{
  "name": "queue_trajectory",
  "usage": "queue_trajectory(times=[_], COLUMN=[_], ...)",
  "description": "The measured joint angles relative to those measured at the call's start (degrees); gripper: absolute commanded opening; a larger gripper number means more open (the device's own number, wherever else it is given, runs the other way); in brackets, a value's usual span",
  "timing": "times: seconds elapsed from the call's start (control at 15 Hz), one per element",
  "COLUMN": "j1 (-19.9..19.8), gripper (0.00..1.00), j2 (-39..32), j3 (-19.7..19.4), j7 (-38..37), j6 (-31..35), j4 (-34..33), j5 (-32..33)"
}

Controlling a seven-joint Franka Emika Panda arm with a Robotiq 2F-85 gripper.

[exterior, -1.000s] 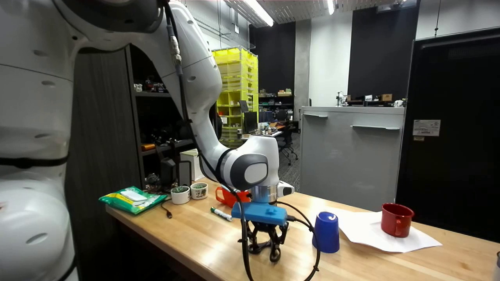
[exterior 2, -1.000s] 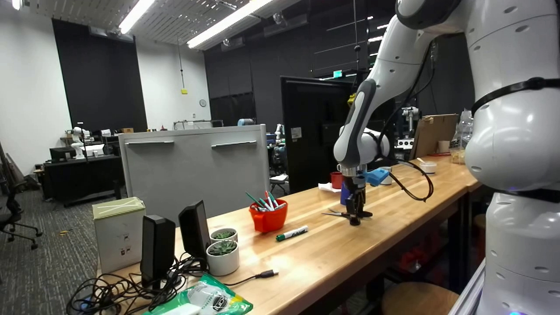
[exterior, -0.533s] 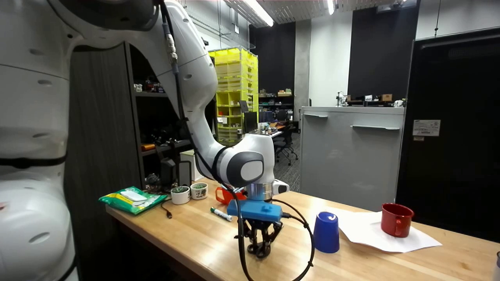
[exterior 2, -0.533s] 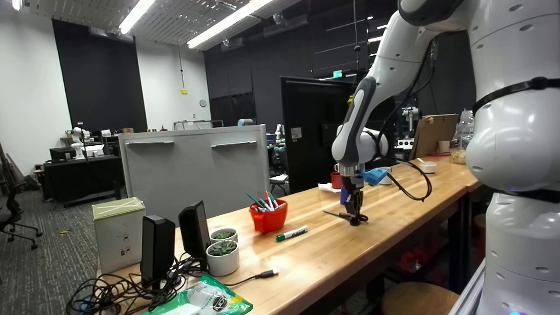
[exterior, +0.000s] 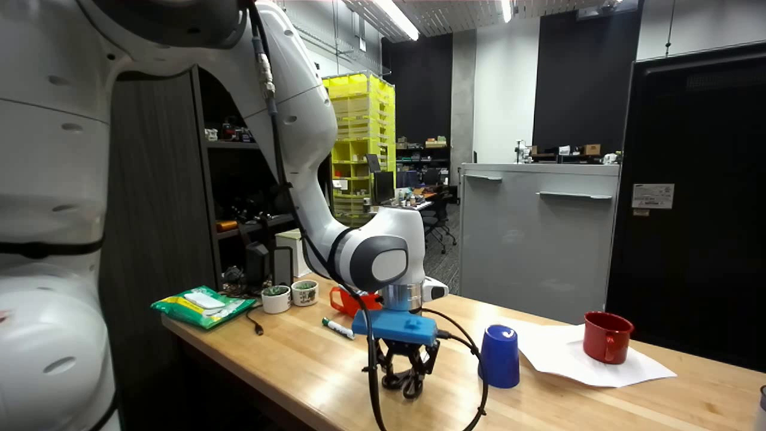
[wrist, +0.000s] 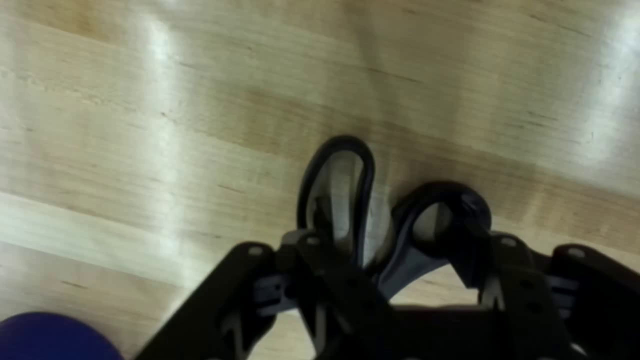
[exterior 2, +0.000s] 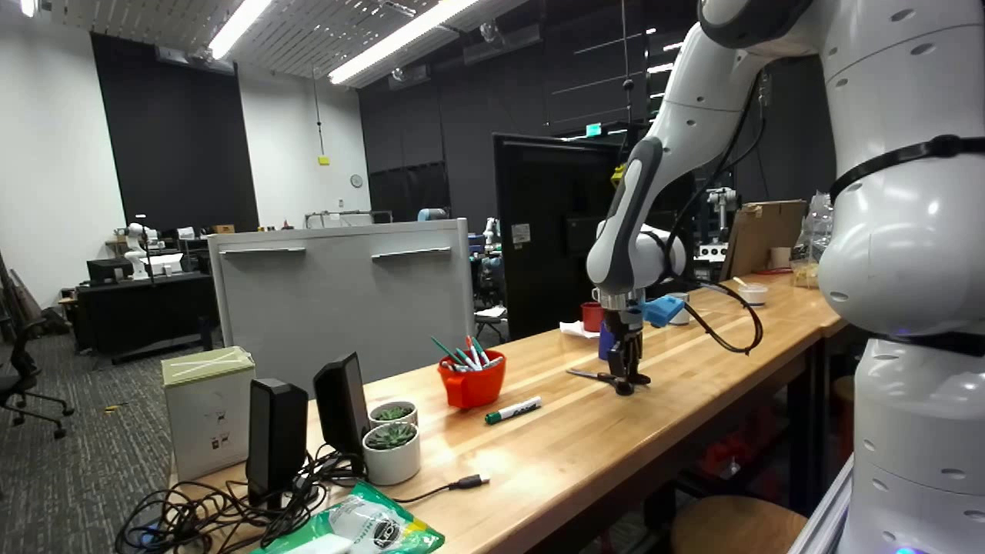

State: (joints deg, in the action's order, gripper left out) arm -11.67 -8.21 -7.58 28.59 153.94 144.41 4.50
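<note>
Black-handled scissors lie on the wooden table, their loops spread apart in the wrist view (wrist: 369, 180). Their blades show in an exterior view (exterior 2: 589, 375). My gripper (wrist: 392, 235) is pointed down at the handles, low at the table, as both exterior views show (exterior: 404, 383) (exterior 2: 627, 383). Its jaws stand apart. One finger reaches over or into the narrow loop, and the other meets the rounder loop; whether they pass through the loops I cannot tell. The fingers hide part of the handles. A blue cup (exterior: 500, 356) stands close by and also shows at the wrist view's corner (wrist: 50, 340).
A red mug (exterior: 608, 338) stands on white paper (exterior: 553, 353). A red container (exterior 2: 472, 382) holds several markers. A green-capped marker (exterior 2: 513, 410) lies nearby. Potted plants (exterior 2: 392, 455), black speakers (exterior 2: 277, 438), a cable plug (exterior 2: 468, 482) and a green packet (exterior 2: 369, 519) are farther along.
The jaws drew closer together half a second ago and have parted again somewhat now. The arm shifted toward the marker side, then slightly back. The scissors' handles moved with the fingers.
</note>
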Motion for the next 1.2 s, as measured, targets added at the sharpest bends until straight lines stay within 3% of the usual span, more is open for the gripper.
queue_trajectory(times=[0.33,0.6,0.67,0.73,0.8,1.0,1.13,1.2], j1=[0.1,0.3,0.3,0.3,0.3,0.4,0.5,0.5], gripper=[0.4,0.37,0.3,0.32,0.12,0.04,0.13,0.36], j2=[0.1,0.4,0.4,0.5,0.5,0.6,0.7,0.7], j3=[0.0,0.3,0.4,0.4,0.4,0.6,0.8,0.8], j7=[0.0,0.0,0.0,0.0,0.0,0.0,0.0,0.0], j6=[0.1,-0.4,-0.4,-0.5,-0.5,-0.9,-1.1,-1.1], j4=[0.1,0.2,0.2,0.2,0.2,0.3,0.3,0.3], j5=[0.0,0.0,0.0,0.0,0.0,0.0,0.0,0.0])
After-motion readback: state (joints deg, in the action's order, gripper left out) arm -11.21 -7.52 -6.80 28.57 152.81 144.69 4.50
